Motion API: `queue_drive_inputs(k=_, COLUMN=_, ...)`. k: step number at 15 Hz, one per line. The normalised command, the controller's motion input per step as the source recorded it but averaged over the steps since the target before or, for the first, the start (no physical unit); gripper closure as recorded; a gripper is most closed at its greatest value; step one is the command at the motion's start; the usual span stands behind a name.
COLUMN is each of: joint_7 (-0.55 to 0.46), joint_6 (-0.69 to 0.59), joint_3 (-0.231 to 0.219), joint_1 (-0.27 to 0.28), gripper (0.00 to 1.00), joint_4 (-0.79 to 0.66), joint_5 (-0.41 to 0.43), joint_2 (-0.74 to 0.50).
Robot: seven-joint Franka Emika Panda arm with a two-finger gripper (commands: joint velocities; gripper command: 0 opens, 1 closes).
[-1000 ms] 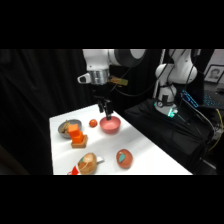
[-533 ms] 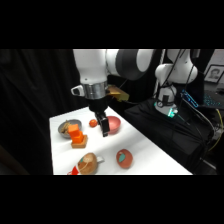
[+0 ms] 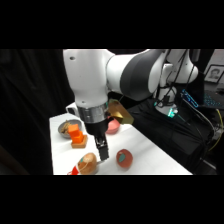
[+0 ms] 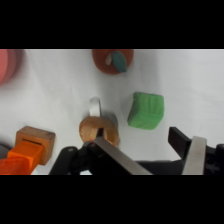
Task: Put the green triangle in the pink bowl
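Green triangle (image 4: 145, 110) lies bare on the white table (image 4: 65, 95), just ahead of the gripper (image 4: 150, 150); we see the fingers spread wide with nothing between them; one finger overlaps a brown wooden piece (image 4: 98, 129), the other sits right of the block; half a second ago the arm hung over the pink bowl (image 3: 113, 126), now it has swung forward and down to the table's near side; we judge this the approach to grasp, pick not yet done; pink bowl shows at the wrist view's left edge, well apart; reddish-brown round thing (image 4: 113, 60) beyond; orange block (image 4: 31, 149) left.
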Motion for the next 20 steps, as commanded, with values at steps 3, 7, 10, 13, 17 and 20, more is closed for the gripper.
queue_drive_inputs(k=3, joint_7=0.23, joint_6=0.11, joint_3=-0.04, joint_1=0.159, gripper=0.0, joint_4=0.34, joint_5=-0.085, joint_2=0.31)
queue_drive_inputs(k=7, joint_7=0.2, joint_6=0.18, joint_3=-0.081, joint_1=0.133, gripper=0.0, joint_4=0.4, joint_5=-0.064, joint_2=0.39)
queue_drive_inputs(k=10, joint_7=0.21, joint_6=0.16, joint_3=-0.153, joint_1=0.153, gripper=0.0, joint_4=0.43, joint_5=-0.116, joint_2=0.4)
queue_drive_inputs(k=13, joint_7=0.19, joint_6=0.15, joint_3=-0.143, joint_1=0.112, gripper=0.0, joint_4=0.34, joint_5=-0.087, joint_2=0.33)
queue_drive_inputs(k=17, joint_7=0.19, joint_6=0.15, joint_3=-0.119, joint_1=0.097, gripper=0.0, joint_4=0.21, joint_5=-0.061, joint_2=0.22)
queue_drive_inputs(k=20, joint_7=0.16, joint_6=0.14, joint_3=-0.075, joint_1=0.104, gripper=0.0, joint_4=0.09, joint_5=-0.039, joint_2=0.12)
